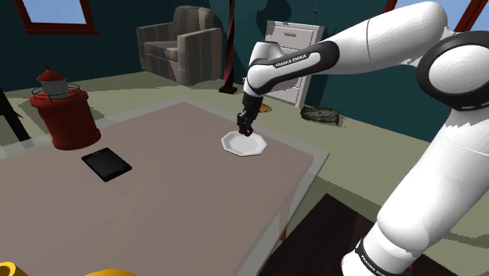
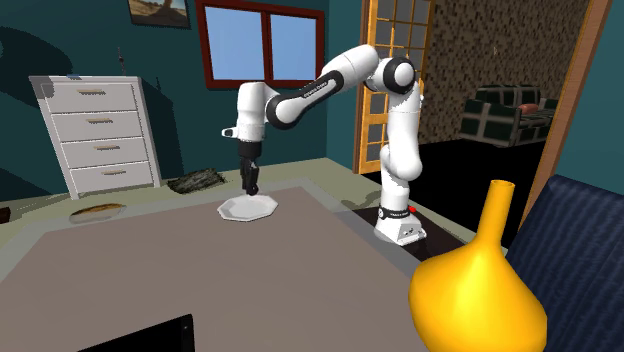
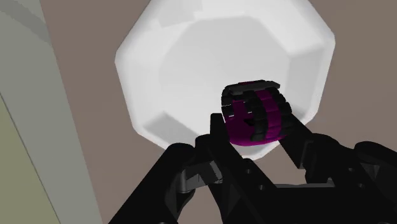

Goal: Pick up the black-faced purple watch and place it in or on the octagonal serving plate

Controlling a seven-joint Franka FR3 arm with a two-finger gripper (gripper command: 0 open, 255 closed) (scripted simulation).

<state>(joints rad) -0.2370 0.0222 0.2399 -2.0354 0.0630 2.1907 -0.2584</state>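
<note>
Two fingers (image 3: 302, 146) clamp the segmented purple watch (image 3: 254, 116) over a white octagonal plate (image 3: 184, 70).

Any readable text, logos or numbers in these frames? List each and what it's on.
"FRANKA EMIKA": white lettering on the dark forearm band, shoulder view.
The lettering on that band is too small to read in the second exterior view.
No text is visible on the purple watch, the white plate or the black tablet.
</note>
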